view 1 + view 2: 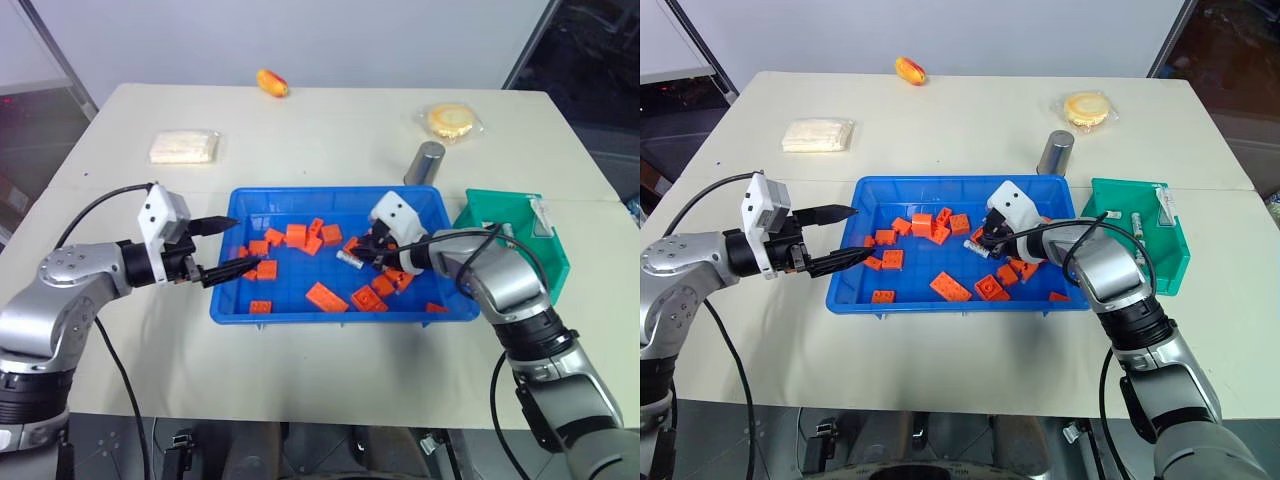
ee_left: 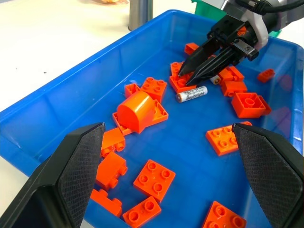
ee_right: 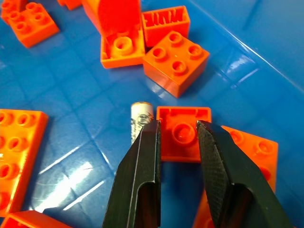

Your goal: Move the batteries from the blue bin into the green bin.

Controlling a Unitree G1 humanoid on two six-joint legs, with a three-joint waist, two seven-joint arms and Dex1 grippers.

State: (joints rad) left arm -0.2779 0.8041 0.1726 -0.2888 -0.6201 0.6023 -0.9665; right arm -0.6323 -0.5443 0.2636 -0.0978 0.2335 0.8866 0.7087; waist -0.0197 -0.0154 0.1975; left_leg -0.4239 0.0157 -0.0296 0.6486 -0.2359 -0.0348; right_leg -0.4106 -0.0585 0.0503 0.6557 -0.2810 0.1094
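Right tool [image 3: 178, 127], narrowed beside a battery [image 2: 192, 93] in the blue bin [image 1: 300, 198], grips only an orange brick [image 3: 183, 135]; left tool [image 1: 232, 245] waits open

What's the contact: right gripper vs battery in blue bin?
Cannot tell. In the right wrist view the right gripper covers the battery's near end, hiding any contact or gap.

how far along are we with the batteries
Done: green bin holds what look like batteries. In hand: right gripper is down at a battery lying in the blue bin, not lifted. Left: carry it across; left gripper hangs open.
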